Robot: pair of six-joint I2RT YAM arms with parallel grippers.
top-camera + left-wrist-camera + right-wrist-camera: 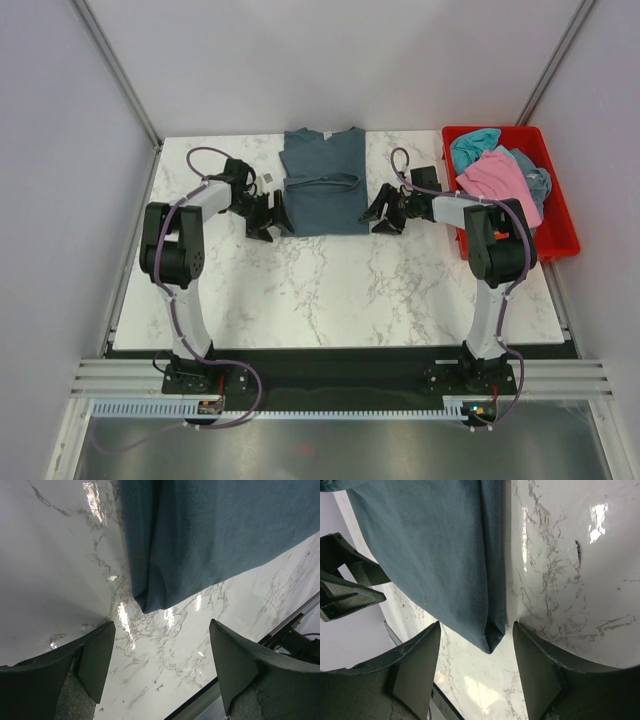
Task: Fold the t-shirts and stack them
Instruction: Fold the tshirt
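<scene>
A dark slate-blue t-shirt (322,185) lies flat at the back middle of the table, its sides folded in and its collar toward the far edge. My left gripper (277,217) is open at the shirt's near left corner. In the left wrist view that corner (148,605) lies just ahead of the open left gripper (162,626), not touching either finger. My right gripper (379,215) is open at the near right corner. In the right wrist view the folded corner (489,642) sits between the spread fingers of the right gripper (476,626).
A red bin (562,222) stands at the back right, holding a pink t-shirt (500,178) and a teal one (474,146). White marble table (330,290) spreads in front of the shirt. The left arm's gripper (342,587) shows at the left of the right wrist view.
</scene>
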